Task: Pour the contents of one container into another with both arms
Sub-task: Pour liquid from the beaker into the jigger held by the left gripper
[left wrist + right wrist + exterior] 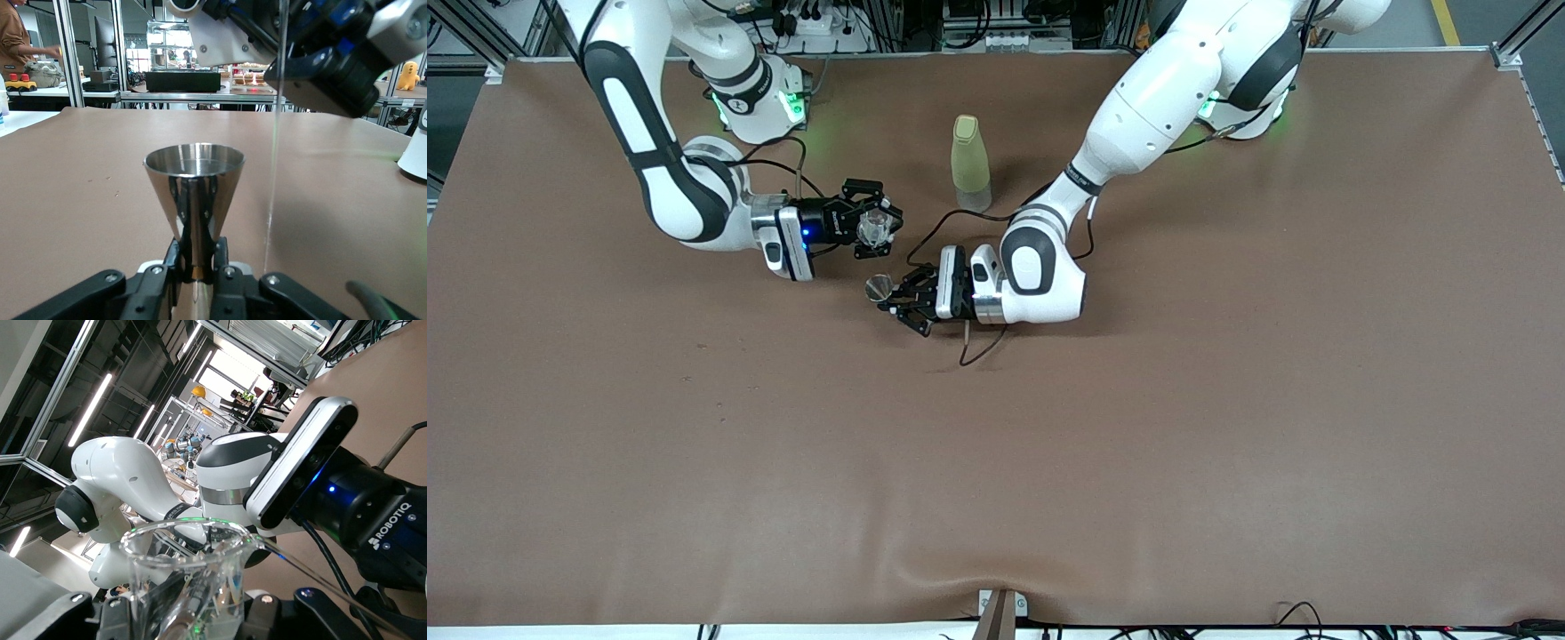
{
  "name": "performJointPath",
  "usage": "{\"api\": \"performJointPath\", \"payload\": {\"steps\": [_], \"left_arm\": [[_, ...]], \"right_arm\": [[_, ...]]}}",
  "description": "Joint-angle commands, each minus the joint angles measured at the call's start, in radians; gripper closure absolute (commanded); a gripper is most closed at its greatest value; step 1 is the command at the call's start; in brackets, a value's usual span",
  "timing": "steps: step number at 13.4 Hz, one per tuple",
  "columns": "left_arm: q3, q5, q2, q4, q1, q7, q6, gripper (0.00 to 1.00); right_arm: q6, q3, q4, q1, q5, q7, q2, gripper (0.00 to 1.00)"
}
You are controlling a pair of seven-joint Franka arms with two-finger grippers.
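My right gripper [871,228] is shut on a clear glass beaker [876,226], held in the air and tipped with its mouth toward the steel cup. In the right wrist view the beaker [200,580] fills the space between the jaws of the right gripper [193,613]. My left gripper [889,298] is shut on the narrow waist of a steel cone-shaped measuring cup [879,286], which stands upright. The left wrist view shows the cup [195,180] above the left gripper [195,263]. A thin clear streak [275,167] runs down from the right gripper overhead to the table beside the cup.
A tall pale green bottle [970,163] with a clear base stands on the brown table cover [1138,427], farther from the front camera than both grippers and between the two arms. Black cables [978,347] trail from the left wrist onto the table.
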Motion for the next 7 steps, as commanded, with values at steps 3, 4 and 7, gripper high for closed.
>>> {"api": "performJointPath", "payload": {"steps": [3, 4, 7], "left_arm": [[-0.011, -0.034, -0.013, -0.049, 0.002, 0.025, 0.002, 1.00], [-0.013, -0.033, -0.014, -0.057, 0.001, 0.025, 0.002, 1.00], [-0.018, -0.034, -0.014, -0.060, -0.002, 0.025, 0.002, 1.00]], "right_arm": [[0.005, 0.009, -0.011, -0.012, 0.050, 0.156, -0.035, 1.00], [0.006, 0.009, -0.008, -0.010, 0.064, 0.181, -0.035, 1.00], [0.009, 0.009, -0.002, -0.010, 0.070, 0.184, -0.035, 1.00]]}}
